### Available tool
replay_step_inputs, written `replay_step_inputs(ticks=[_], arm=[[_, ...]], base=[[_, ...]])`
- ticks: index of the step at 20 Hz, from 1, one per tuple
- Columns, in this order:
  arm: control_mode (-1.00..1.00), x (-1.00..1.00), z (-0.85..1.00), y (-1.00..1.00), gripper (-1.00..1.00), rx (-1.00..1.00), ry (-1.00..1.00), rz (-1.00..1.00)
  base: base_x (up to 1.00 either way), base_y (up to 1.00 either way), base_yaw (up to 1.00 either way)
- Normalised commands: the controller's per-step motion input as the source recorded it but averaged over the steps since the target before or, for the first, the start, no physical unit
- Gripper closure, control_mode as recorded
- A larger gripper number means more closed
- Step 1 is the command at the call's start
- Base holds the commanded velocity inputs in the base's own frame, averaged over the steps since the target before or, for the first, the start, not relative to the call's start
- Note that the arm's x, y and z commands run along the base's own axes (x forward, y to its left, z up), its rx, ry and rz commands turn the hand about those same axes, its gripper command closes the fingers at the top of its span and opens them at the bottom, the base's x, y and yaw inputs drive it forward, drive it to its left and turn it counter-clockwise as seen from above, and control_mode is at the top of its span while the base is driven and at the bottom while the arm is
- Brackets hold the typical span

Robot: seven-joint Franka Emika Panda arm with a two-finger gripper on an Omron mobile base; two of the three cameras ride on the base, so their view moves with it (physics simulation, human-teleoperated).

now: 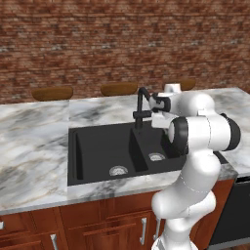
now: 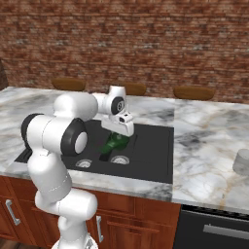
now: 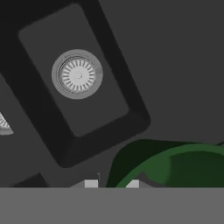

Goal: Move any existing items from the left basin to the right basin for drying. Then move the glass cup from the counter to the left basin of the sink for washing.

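Note:
My gripper (image 2: pixel 116 135) hangs over the right basin of the black sink (image 2: pixel 146 176), shut on the rim of a green bowl (image 2: pixel 115 143). In the hand view the bowl (image 3: pixel 175 168) curves out from between my fingertips (image 3: pixel 91 183) at the lower right, and a basin floor with its drain (image 3: pixel 77 74) lies below. The gripper (image 3: pixel 111 184) sits at the bottom edge there. The glass cup (image 2: pixel 241 162) stands upright on the marble counter, far right of the sink. The left basin (image 1: pixel 100 154) holds nothing I can see besides its drain (image 1: pixel 118 170).
A black faucet (image 1: pixel 141 105) rises behind the sink divider, close to my hand. Three wooden stool tops (image 1: pixel 52 92) line the far side of the counter. A dark oven front (image 2: pixel 214 228) sits below the counter at right. My arm hides part of the right basin in the left base view.

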Motion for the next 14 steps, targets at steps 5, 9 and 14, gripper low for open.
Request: replay_step_inputs(ticks=[5, 9, 14], arm=[[-1.0, 0.05, -0.11, 0.0, 1.0, 0.0, -0.01, 0.18], [-1.0, 0.0, -0.09, 0.0, 1.0, 0.0, -0.04, 0.19], [-1.0, 0.0, -0.07, 0.0, 1.0, 0.0, -0.06, 0.19]], base=[[0.0, 0.0, 0.0], [0.0, 0.0, 0.0], [0.0, 0.0, 0.0]])
